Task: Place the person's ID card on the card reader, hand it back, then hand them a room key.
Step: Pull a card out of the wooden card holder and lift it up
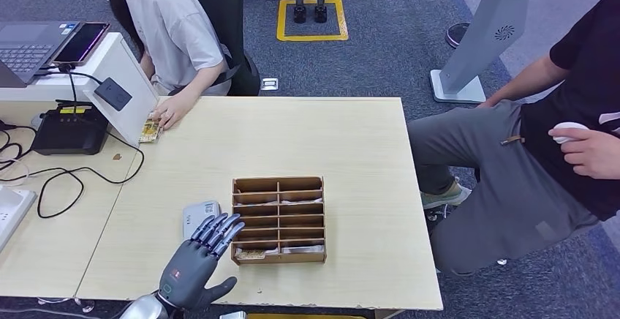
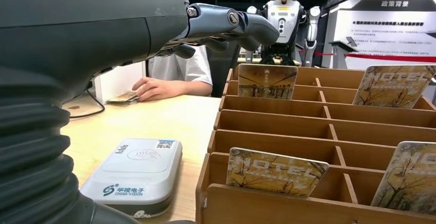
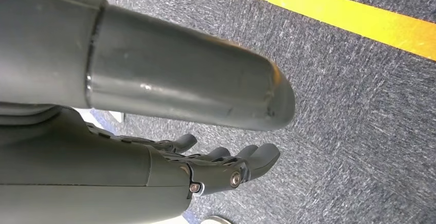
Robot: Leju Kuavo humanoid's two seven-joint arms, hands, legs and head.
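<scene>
The robot's left hand [image 1: 196,260] hangs over the near part of the light wooden table [image 1: 351,136], its fingers stretched forward and spread apart, holding nothing. Its fingertips [image 1: 218,225] are above the white card reader [image 1: 199,218], which lies flat on the table just beside the left wall of the wooden box [image 1: 279,220]. The fingers do not touch the reader. The box has many narrow compartments, and some hotel key cards [image 2: 275,171] stand upright inside them, each showing a yellow picture, and some the word HOTEL.

The ID card [image 1: 150,130] lies at the far left side of the table, well apart from the reader, under the fingers of a seated person's hand [image 1: 172,110]. This person wears a light shirt. Another person in a black shirt and grey trousers sits at the right side of the table.

The right hand [image 3: 216,170] hangs down over the grey carpet floor [image 3: 360,106], with its fingers loosely apart and nothing in them.
</scene>
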